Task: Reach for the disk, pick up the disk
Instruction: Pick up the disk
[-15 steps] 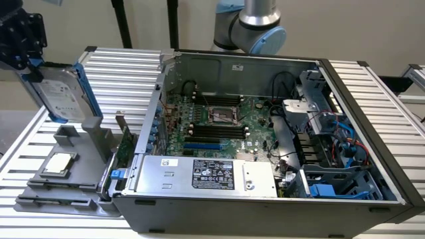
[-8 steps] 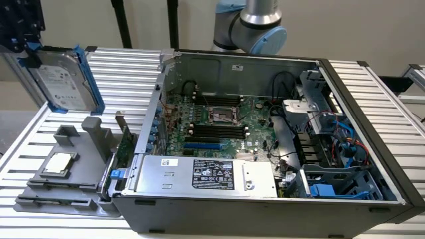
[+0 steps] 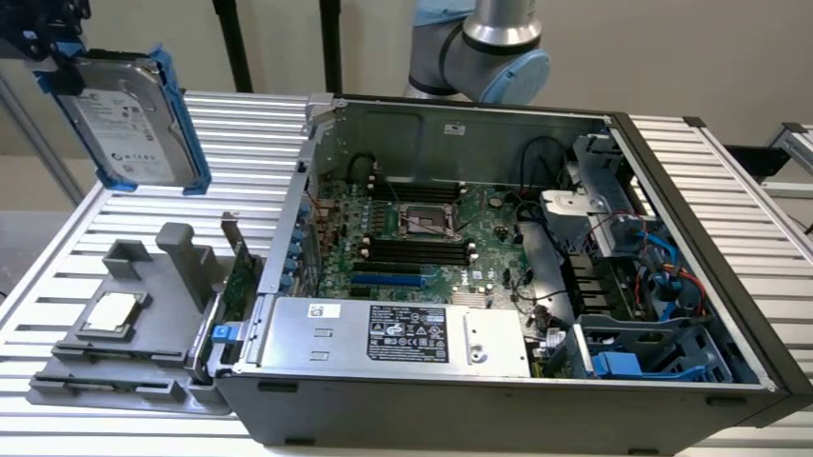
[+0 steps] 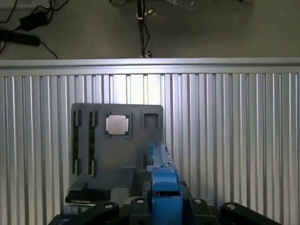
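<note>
The disk, a silver-grey hard drive with a white label in a bright blue carrier, hangs upright in the air at the exterior view's upper left, well above the slatted table. My gripper is shut on its top edge. In the wrist view the disk appears edge-on as a blue strip clamped between the dark fingers of the gripper. It hangs over the grey holder.
Below the disk a grey holder rests on the slatted table and carries a small square silver chip. An open computer case with a silver power supply stands to the exterior view's right.
</note>
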